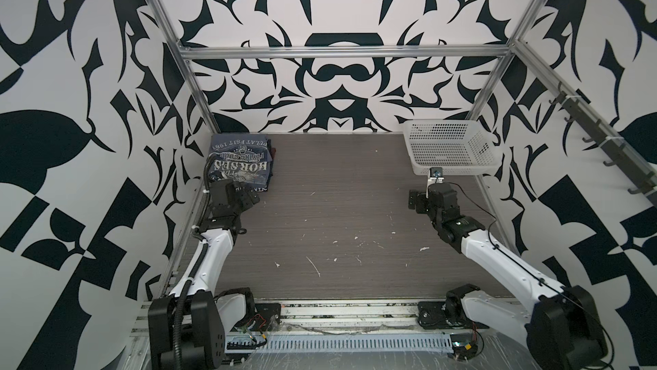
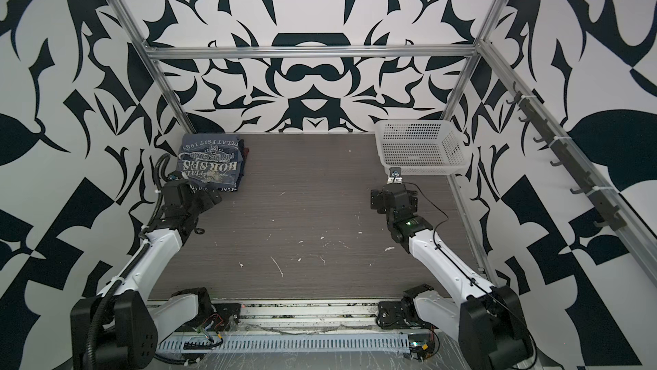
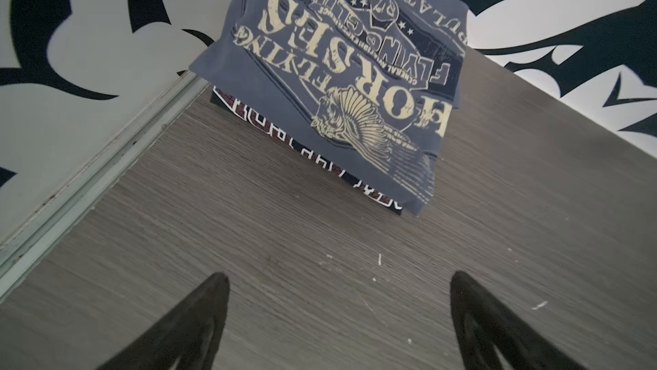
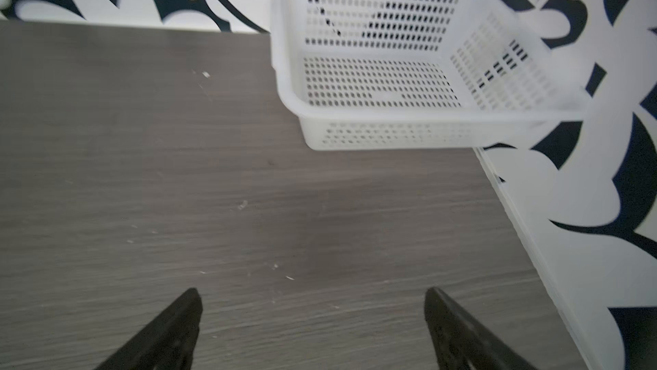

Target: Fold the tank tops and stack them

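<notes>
Tank tops: two, folded and stacked in the far left corner of the counter [image 1: 337, 208], close to the left wall.
Upper one: the slate-blue tank top [image 3: 337, 66] lies on top with its print facing up; both top views show it too [image 1: 238, 162] [image 2: 213, 162].
Lower one: the navy tank top [image 3: 263, 123] is under it. The left wrist view shows it as a strip that sticks out along one edge of the blue one.
Top views only: at the right edge of the stack a thin dark and dark-red sliver [image 1: 273, 151] looks out.
Writing: on the blue top "FLYING HORSES" and "FLYING CLUB", pale letters, upside down to the cameras; a top view gives also a line that ends with "1981". The red letters with white outline on the navy strip are cut off, so I cannot read them.
Basket: one white perforated basket [image 4: 391, 133] in the far right corner, seen in the right wrist view and both top views [image 1: 455, 169], not in the left wrist view.
Left jaws: wide apart, holding nothing, over bare counter just before the stack.
Right jaws: wide apart too, holding nothing, near the basket and not touching it.
</notes>
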You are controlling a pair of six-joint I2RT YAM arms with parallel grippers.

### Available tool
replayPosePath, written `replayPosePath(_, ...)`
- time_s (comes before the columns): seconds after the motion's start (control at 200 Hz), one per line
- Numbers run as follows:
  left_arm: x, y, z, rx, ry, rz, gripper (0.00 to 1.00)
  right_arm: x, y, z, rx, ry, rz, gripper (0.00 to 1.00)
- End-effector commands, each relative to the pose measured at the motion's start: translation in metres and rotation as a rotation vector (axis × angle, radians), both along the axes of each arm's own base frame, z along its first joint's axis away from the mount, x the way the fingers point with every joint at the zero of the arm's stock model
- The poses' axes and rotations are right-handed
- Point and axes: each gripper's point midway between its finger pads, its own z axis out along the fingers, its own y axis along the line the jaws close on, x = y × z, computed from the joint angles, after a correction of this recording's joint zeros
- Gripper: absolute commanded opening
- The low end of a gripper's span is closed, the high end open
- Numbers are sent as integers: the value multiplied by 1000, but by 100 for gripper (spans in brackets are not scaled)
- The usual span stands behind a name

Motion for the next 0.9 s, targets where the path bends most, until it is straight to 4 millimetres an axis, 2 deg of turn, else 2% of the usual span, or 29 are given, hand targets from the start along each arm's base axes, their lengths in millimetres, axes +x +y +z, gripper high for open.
replayPosePath(0.0, 26, 0, 20, 88, -172, -55, 99, 19, -6, 10, -63, -124, -17, 100)
replayPosePath(0.135, 38, -10, 1, 113, -216, -137, 99, 26, -2, 2, -77, -223, 21, 100)
replayPosePath(0.15, 39, -11, -10, 117, -195, -149, 99, 27, -1, 2, -72, -238, 29, 100)
replayPosePath(0.195, 41, -14, -18, 133, -206, -174, 99, 29, 1, -2, -94, -255, 55, 100)
replayPosePath(0.365, 42, -20, -17, 162, -267, -221, 99, 31, 0, -12, -128, -290, 80, 100)
replayPosePath(0.535, 49, -22, -37, 182, -298, -242, 99, 35, 0, -33, -130, -310, 96, 100)
replayPosePath(0.64, 55, -19, -42, 182, -248, -239, 99, 37, -13, -42, -74, -273, 61, 100)
replayPosePath(0.675, 57, -18, -45, 173, -219, -233, 99, 41, -19, -50, -59, -250, 34, 100)
replayPosePath(0.715, 56, -18, -45, 175, -229, -233, 99, 48, -22, -50, -66, -257, 22, 100)
replayPosePath(0.785, 57, -17, -42, 187, -253, -224, 99, 48, -36, -55, -21, -207, -38, 100)
replayPosePath(0.895, 56, -18, -43, 182, -243, -228, 99, 46, -43, -54, -33, -224, -70, 100)
